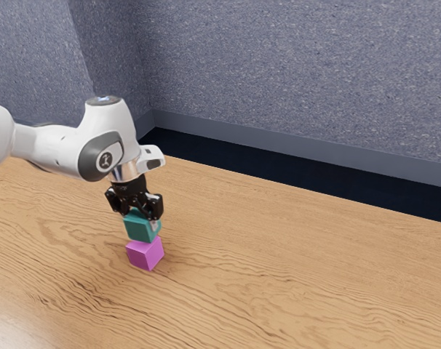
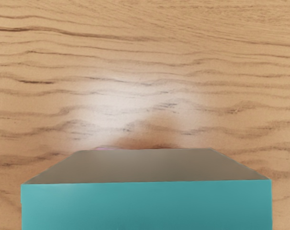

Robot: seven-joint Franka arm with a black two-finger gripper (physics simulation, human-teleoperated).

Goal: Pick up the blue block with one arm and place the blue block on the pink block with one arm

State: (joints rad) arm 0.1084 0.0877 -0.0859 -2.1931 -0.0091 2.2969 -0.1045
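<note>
The hand (image 1: 142,214) is gripping the blue block (image 1: 140,227) right over the pink block (image 1: 145,254); I'd be squaring it up and easing down before releasing.

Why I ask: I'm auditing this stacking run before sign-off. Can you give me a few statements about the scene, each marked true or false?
1. The tool is shut on the blue block. True.
2. The pink block sits on the wooden table. True.
3. The blue block lies on the table beside the pink block. False: it is directly above the pink block, held in the tool.
4. The pink block is on top of the blue block. False: the pink block is underneath.
</note>
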